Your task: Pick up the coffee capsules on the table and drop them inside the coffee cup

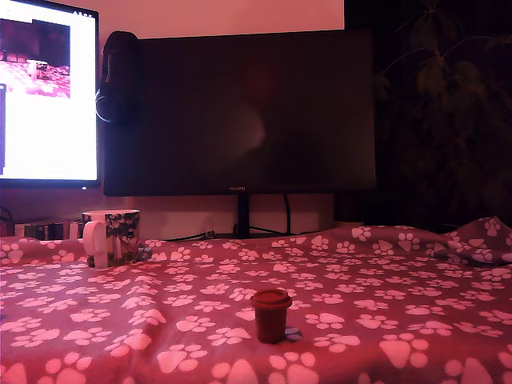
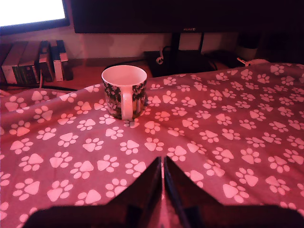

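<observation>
The dark red capsule stands rim-up on the paw-print table, well apart from the cup toward the exterior view's left; with my claw pressed together and holding nothing, I should spread it first, then descend squarely over the capsule's rim.

Both views were dim with a strong red cast; a lit screen glared white, and the plant sank into shadow.
</observation>
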`<action>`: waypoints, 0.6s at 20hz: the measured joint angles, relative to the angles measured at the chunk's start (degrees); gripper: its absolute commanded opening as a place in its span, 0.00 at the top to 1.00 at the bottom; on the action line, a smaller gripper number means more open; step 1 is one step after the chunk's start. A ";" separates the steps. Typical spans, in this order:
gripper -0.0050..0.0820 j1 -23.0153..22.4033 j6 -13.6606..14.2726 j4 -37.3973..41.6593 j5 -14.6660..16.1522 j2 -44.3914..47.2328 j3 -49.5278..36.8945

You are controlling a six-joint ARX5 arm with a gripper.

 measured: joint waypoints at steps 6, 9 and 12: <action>0.97 0.00 -1.97 -0.22 0.59 -1.86 -0.02; 0.97 0.00 -2.14 0.20 2.91 -1.86 -0.02; 0.97 -0.31 -2.16 1.11 6.56 -1.86 -0.02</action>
